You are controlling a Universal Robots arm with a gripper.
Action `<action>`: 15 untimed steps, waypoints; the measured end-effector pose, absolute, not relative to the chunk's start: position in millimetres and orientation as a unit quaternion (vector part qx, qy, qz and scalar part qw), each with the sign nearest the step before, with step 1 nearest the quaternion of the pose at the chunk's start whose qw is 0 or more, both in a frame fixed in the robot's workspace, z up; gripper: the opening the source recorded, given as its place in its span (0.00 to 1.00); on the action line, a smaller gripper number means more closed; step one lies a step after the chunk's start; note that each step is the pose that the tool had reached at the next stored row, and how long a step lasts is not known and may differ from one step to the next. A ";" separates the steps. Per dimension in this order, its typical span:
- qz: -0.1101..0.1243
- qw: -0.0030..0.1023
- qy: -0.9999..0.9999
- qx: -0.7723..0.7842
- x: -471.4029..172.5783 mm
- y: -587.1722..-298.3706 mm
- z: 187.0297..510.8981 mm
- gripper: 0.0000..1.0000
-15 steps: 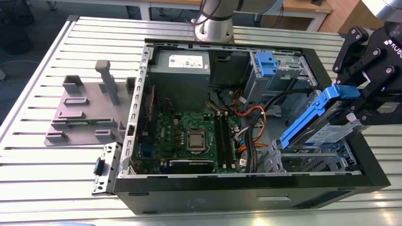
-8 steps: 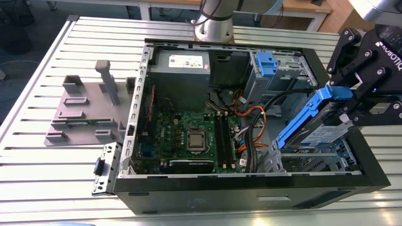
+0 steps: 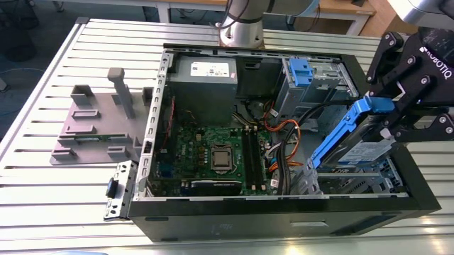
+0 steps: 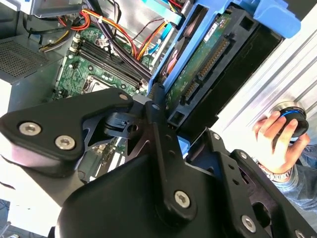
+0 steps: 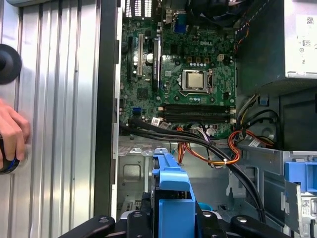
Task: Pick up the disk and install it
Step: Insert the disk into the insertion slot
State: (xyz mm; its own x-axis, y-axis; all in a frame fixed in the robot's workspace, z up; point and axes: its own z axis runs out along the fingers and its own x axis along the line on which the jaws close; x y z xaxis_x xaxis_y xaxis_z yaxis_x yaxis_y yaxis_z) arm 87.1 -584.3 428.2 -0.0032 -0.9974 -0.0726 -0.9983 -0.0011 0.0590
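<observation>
Black end effector (image 3: 397, 114) is clamped on the disk (image 3: 365, 149) by its blue bracket, holding it tilted, long axis slanting down into the open computer case (image 3: 212, 218). Disk hangs above the drive cage (image 3: 354, 183) at the case's front corner, beside the motherboard (image 3: 212, 154). A person's hand (image 4: 277, 141) rests on the worktop (image 3: 42, 202) outside the case.

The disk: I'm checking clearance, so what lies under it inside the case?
In the exterior view the gripper holds the disk tilted over a metal drive cage, with orange cables beside it. The bay floor right beneath is covered.
</observation>
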 end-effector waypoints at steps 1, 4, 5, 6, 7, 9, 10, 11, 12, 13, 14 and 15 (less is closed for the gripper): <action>0.047 0.005 0.707 -0.706 87.1 -584.3 428.0 0.37; 0.047 0.005 0.707 -0.705 87.1 -584.4 426.7 0.37; 0.047 0.005 0.708 -0.705 87.1 -584.4 426.5 0.37; 0.047 0.005 0.708 -0.705 87.1 -584.3 426.3 0.37; 0.046 0.005 0.708 -0.704 87.1 -584.3 425.9 0.37; 0.047 0.005 0.709 -0.704 87.9 -584.4 425.1 0.37; 0.047 0.005 0.709 -0.704 88.8 -584.4 425.1 0.37; 0.046 0.005 0.709 -0.704 89.7 -584.3 425.2 0.37; 0.046 0.005 0.709 -0.704 91.1 -584.3 425.1 0.37; 0.046 0.004 0.709 -0.704 93.0 -584.4 425.1 0.37; 0.046 0.004 0.709 -0.704 94.9 -584.4 425.2 0.37; 0.046 0.004 0.709 -0.704 96.0 -584.3 425.3 0.37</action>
State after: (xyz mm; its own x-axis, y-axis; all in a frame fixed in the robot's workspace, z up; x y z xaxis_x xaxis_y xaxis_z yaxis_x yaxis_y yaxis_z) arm 96.0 -584.3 425.3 -0.0096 -0.9975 -0.0706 -0.9982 0.0054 0.0593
